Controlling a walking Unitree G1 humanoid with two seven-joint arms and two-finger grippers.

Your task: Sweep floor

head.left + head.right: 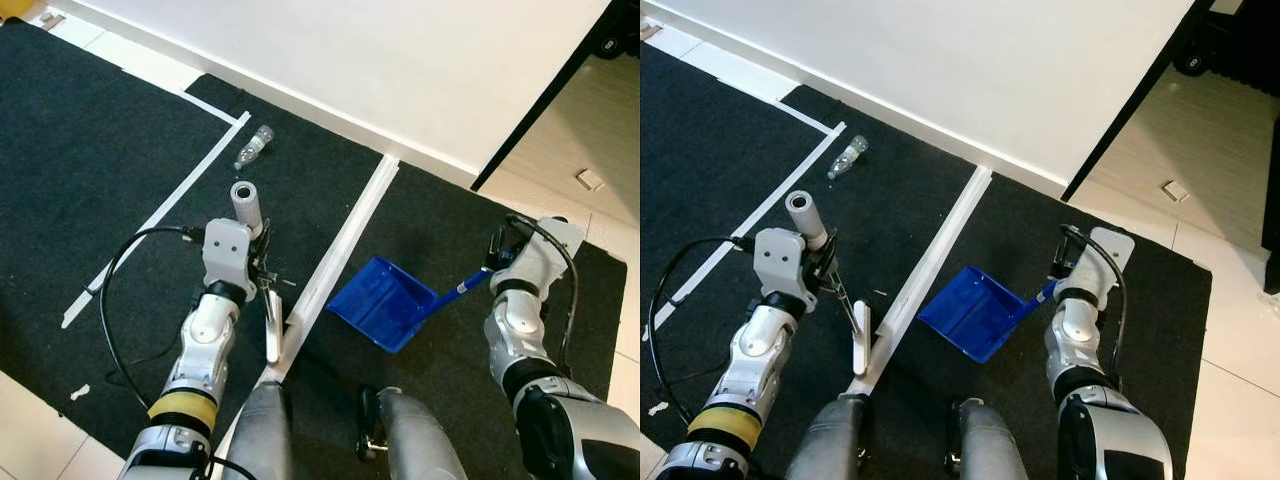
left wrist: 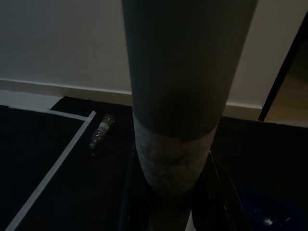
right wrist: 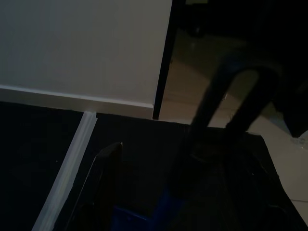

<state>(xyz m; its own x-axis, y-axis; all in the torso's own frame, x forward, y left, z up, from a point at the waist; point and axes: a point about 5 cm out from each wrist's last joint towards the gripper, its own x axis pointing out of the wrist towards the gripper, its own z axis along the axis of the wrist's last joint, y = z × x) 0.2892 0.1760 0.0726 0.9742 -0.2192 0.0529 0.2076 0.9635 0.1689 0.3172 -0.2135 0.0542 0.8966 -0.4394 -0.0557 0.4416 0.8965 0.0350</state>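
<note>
Black mats (image 1: 120, 160) with white tape lines (image 1: 345, 235) cover the floor below a white wall (image 1: 380, 60), and on them the left claw (image 1: 262, 275) is closed around the grey handle (image 1: 246, 203) of a broom whose white head (image 1: 272, 328) rests on the mat just beside one tape line. The right claw (image 1: 497, 250) pinches the blue handle of a blue dustpan (image 1: 382, 302), which sits on the mat between the two arms. A clear plastic bottle (image 1: 253, 146) lies on the mat near the wall, well apart from the broom head, and pale floor tiles (image 1: 560, 160) show past a dark door frame (image 1: 545, 90).
</note>
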